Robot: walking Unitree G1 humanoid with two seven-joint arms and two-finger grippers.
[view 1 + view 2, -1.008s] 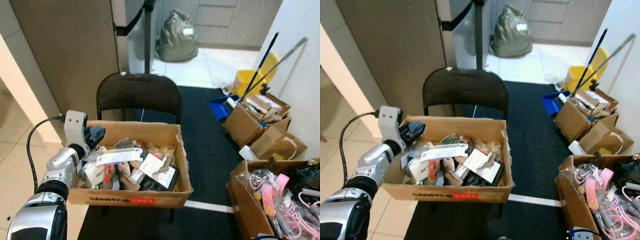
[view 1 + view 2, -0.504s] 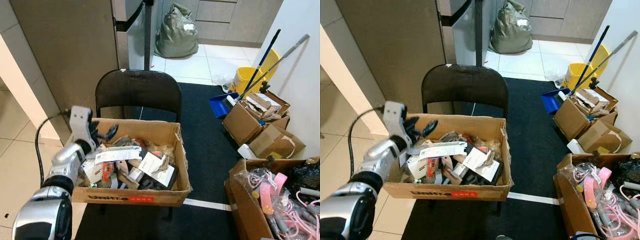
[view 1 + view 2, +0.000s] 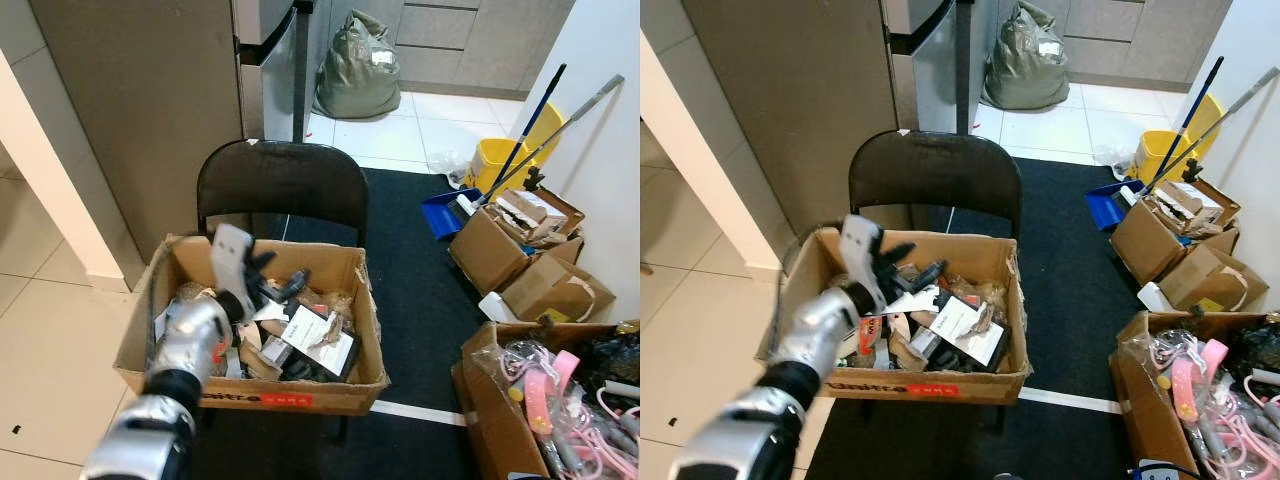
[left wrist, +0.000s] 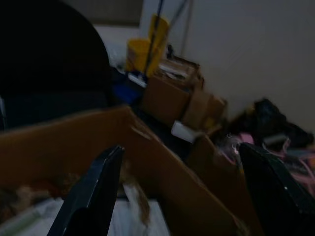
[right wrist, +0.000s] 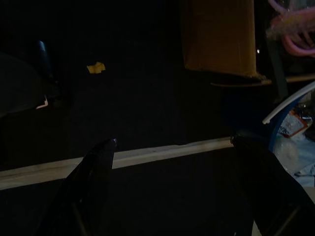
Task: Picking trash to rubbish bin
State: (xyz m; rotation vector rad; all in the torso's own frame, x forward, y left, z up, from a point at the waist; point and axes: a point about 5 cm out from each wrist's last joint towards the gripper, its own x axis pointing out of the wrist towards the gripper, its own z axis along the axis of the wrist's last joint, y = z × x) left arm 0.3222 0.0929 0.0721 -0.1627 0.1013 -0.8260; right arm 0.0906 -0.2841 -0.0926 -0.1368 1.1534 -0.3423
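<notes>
A cardboard box [image 3: 270, 396] packed with trash stands on a black chair [image 3: 280, 182]. Inside lie papers, wrappers and a white packet [image 3: 322, 336]. My left arm reaches from the box's near left corner over its contents. The left gripper [image 3: 283, 272] hovers open above the middle of the pile, holding nothing. In the left wrist view the left gripper [image 4: 181, 147] has its two fingers spread wide over the box's far wall [image 4: 162, 169]. My right gripper [image 5: 173, 141] hangs open over the black mat and a white floor line [image 5: 147, 153].
A grey-green rubbish bag [image 3: 357, 65] sits at the back on the tiles. To the right are a yellow bucket [image 3: 495, 160], a blue dustpan [image 3: 440, 212], cardboard boxes [image 3: 500, 245] and a box of pink items [image 3: 535, 400]. A black mat [image 3: 420, 290] lies beneath.
My left arm has swung rightward from the box's left edge to over the middle of the trash, its fingers staying open. The camera has shifted slightly.
</notes>
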